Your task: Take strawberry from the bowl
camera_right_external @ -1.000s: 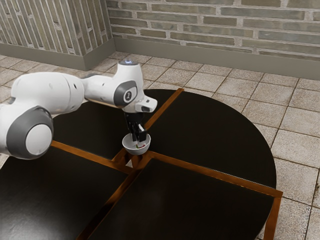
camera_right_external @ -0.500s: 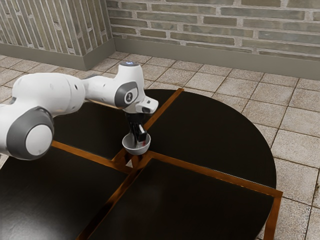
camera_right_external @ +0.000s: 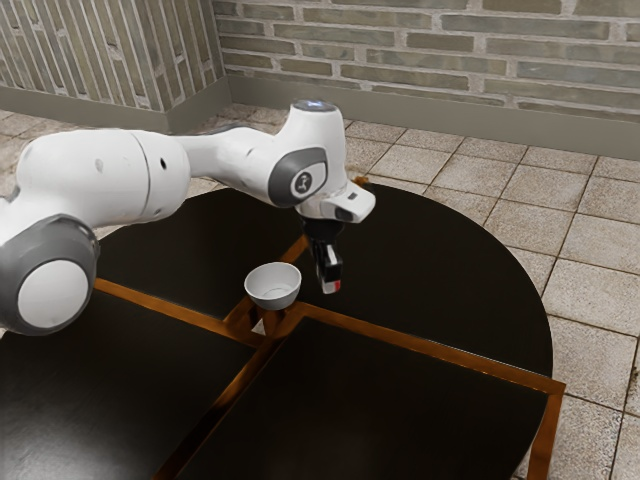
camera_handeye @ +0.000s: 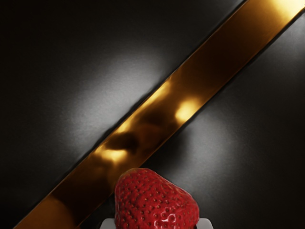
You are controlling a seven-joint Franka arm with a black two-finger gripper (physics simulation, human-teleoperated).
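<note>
Above the round black table [camera_right_external: 440, 285], the dimpled red strawberry [camera_handeye: 155, 202] is pinched between both fingers of the black gripper [camera_right_external: 331, 284], outside the round white bowl [camera_right_external: 273, 297], presumably for setting down.

A masonry wall [camera_right_external: 420, 50] of pale, mortared bricks is observed above a grey baseboard [camera_right_external: 450, 112]. Square beige floor tiles [camera_right_external: 600, 240] are noted. The round, dark table [camera_right_external: 440, 270] is crossed by orange-brown strips; glossy highlights are recorded there.
</note>
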